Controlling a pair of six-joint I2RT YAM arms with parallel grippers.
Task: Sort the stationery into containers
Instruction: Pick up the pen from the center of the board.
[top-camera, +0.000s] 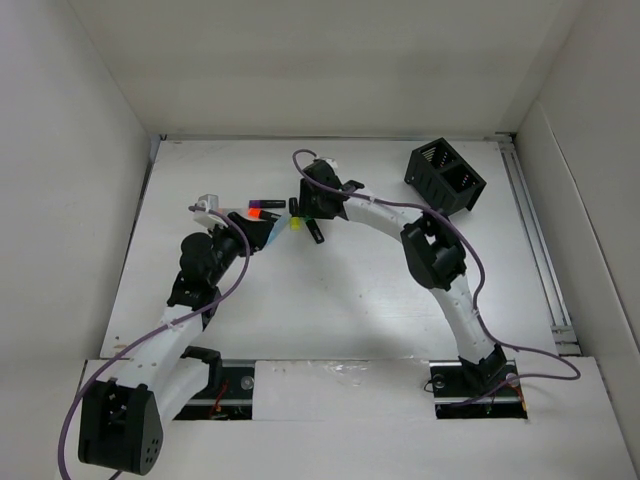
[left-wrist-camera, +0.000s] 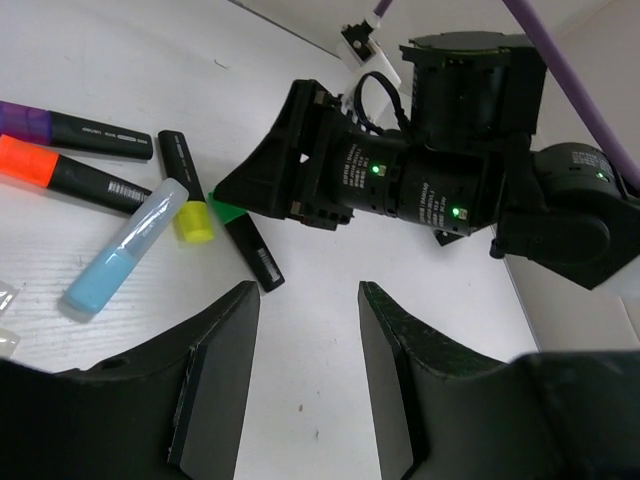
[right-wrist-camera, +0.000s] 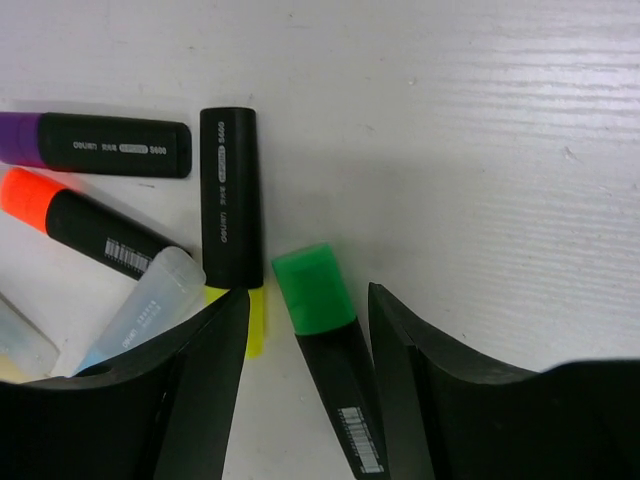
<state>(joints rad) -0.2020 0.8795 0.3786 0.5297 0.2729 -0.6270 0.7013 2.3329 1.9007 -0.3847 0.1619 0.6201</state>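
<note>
Honestly, the right gripper (right-wrist-camera: 308, 310) is the one lined up here: fingers spread wide, nothing held, straddling the black marker with the green cap (right-wrist-camera: 335, 365). That marker's long axis runs between the fingers, slightly tilted, so I'd guess closing pinches it across its width. Watch the black marker with the yellow cap (right-wrist-camera: 230, 200) just beside the green one, it might get nudged. Meanwhile the left gripper (left-wrist-camera: 305, 300) hangs near the green one, open and empty, not over it. And the black slotted two-compartment box (top-camera: 428, 188) sits well apart from the green one, on the right arm's side.
</note>
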